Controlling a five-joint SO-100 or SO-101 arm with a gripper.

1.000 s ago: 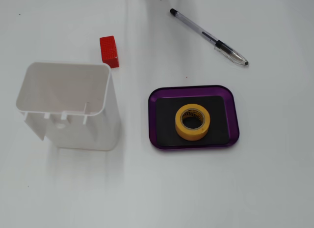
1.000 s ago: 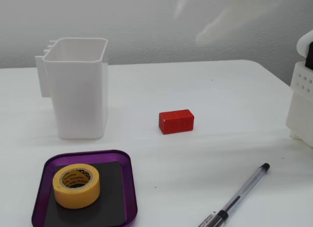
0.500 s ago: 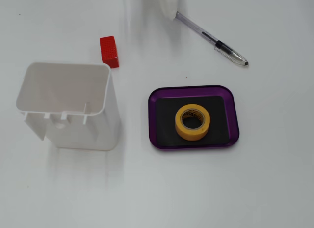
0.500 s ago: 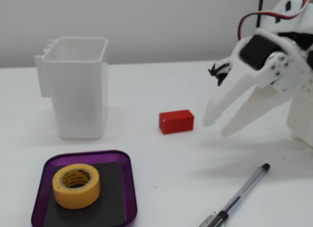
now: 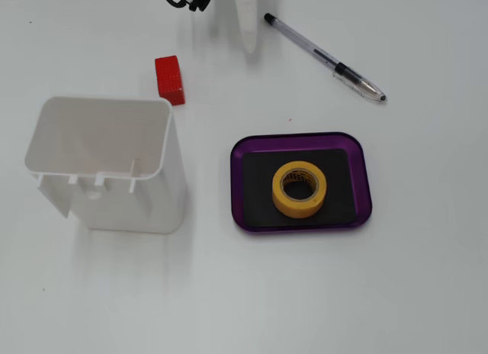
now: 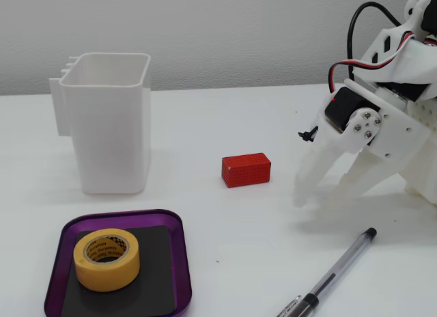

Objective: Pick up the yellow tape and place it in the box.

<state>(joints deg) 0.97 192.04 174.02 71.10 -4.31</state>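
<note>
yellow tape (image 5: 299, 189) (image 6: 106, 259) lies flat on black mat inside purple box (image 5: 238, 188) (image 6: 179, 262), near its middle in overhead-like fixed view. gripper (image 6: 319, 193) jaws released, holding nothing, tips near counter (image 6: 225, 242), well apart from box. red block (image 5: 169, 80) (image 6: 246, 170) between white bin (image 5: 107, 167) (image 6: 109, 122) and gripper. pen (image 5: 324, 57) (image 6: 331, 276) just beside gripper.

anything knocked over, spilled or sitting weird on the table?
Nothing stands out. The yellow tape lies flat on the black mat inside the box. The white bin stands upright, and the red block and pen lie loose on the table. The gripper is empty, fingers apart.
</note>
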